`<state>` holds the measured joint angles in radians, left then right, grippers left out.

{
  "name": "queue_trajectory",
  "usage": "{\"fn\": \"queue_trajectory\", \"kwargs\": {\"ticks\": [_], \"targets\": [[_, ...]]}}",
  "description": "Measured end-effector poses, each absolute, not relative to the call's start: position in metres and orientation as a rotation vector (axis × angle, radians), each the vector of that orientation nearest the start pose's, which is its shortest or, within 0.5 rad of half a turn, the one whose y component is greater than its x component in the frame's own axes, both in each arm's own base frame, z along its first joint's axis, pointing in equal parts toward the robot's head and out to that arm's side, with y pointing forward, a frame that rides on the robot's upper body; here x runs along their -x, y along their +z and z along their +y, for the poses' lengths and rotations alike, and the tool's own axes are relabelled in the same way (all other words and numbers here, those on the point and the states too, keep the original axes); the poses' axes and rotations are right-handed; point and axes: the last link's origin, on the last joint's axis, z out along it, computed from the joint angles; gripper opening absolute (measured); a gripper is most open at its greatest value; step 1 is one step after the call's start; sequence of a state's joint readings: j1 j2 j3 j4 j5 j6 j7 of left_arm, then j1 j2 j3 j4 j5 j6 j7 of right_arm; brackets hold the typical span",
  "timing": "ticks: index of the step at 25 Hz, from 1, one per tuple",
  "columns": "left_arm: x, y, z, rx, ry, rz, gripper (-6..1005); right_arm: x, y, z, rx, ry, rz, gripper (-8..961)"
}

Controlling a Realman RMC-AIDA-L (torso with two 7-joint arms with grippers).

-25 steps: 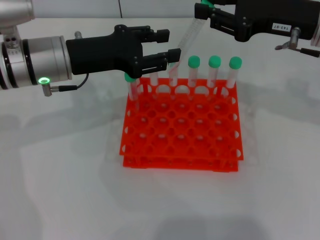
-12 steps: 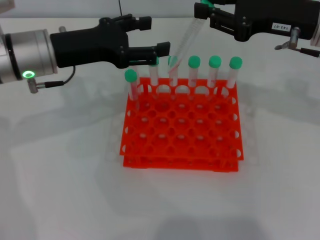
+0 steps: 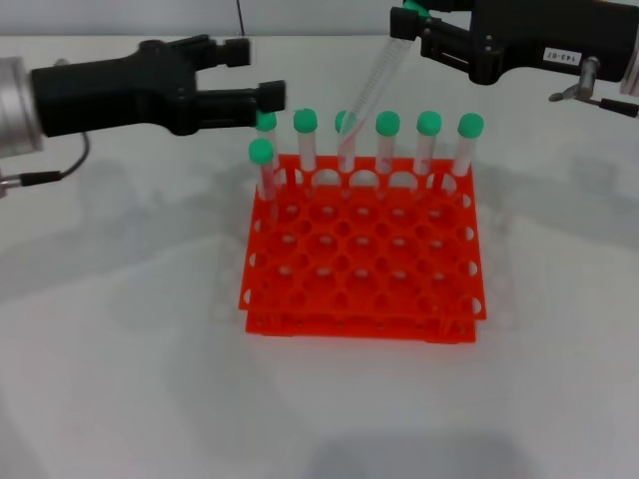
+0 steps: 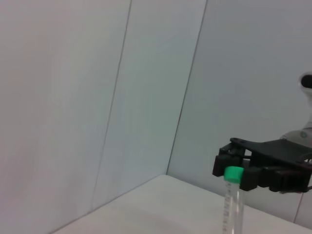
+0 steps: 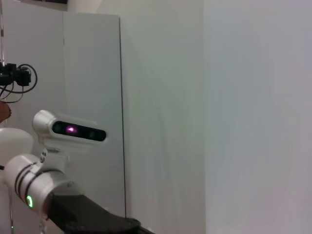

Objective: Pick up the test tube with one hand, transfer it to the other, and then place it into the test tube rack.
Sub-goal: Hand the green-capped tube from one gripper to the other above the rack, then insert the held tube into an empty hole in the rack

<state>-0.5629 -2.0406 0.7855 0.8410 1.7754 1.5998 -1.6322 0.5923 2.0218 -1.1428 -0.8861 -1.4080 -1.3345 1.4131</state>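
My right gripper (image 3: 417, 25) is at the top right of the head view, shut on the green cap of the test tube (image 3: 374, 80). The clear tube hangs tilted, its lower end down by the back row of the test tube rack (image 3: 364, 289), a bright orange grid of holes. In the left wrist view the same test tube (image 4: 233, 207) hangs from the right gripper (image 4: 241, 171). My left gripper (image 3: 262, 72) is open and holds nothing, off to the left of the rack's back left corner, apart from the tube.
Several green-capped tubes (image 3: 429, 140) stand upright along the rack's back row, and one more (image 3: 262, 165) stands just in front at the left. The white table (image 3: 120, 349) surrounds the rack. The right wrist view shows the left arm (image 5: 44, 187) and a wall.
My left gripper has drawn back to the left, away from the tilted tube and the rack's back row. The right gripper and the tube have stayed in place.
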Motion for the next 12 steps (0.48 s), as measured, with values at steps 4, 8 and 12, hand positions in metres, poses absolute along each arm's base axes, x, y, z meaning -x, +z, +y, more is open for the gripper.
{"fn": "queue_trajectory", "kwargs": {"ticks": [4,8,12], "targets": [[0.215,0.064,0.351,2.678,-0.86,-0.644,881,-0.145,0.031,0.388,2.594,0.985,0.179,281],[0.226,0.077,0.343,2.69,-0.766,-0.726,881,-0.149,0.03,0.386,2.595,0.983,0.196,281],[0.237,0.09,0.335,2.692,-0.671,-0.793,881,-0.152,0.03,0.383,2.588,0.993,0.212,281]]}}
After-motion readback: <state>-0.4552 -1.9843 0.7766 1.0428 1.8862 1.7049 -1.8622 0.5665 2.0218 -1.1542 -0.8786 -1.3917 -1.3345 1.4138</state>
